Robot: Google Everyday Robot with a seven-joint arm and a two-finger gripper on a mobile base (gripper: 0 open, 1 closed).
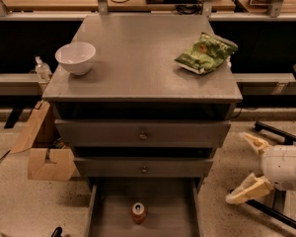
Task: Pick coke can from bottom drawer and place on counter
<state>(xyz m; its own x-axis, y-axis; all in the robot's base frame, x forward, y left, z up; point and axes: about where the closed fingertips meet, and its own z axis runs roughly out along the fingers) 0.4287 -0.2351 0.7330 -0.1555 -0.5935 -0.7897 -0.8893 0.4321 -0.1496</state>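
We see the gripper (pixel 237 168) low at the right edge of the view, out over the speckled floor, its two cream-coloured jaws spread wide apart with nothing between them. Just left of the jaws stands the right flank of the grey cabinet. Further left of them and a little lower, the bottom drawer (pixel 170 209) is pulled open, and the coke can (pixel 139 213) stands upright on its flat floor, about midway between the side walls and well apart from the jaws. Left of the jaws at about their own height is the shut middle drawer (pixel 108 168) with its small round knob, and the shut top drawer (pixel 98 132) sits above it. Higher still, up and to the left of the jaws, lies the tabletop (pixel 138 58): a green snack bag (pixel 205 53) rests near the corner closest to the jaws, and a white bowl (pixel 76 58) sits at the far left side. Beyond the cabinet's far flank, a cardboard box (pixel 47 163) stands on the floor.
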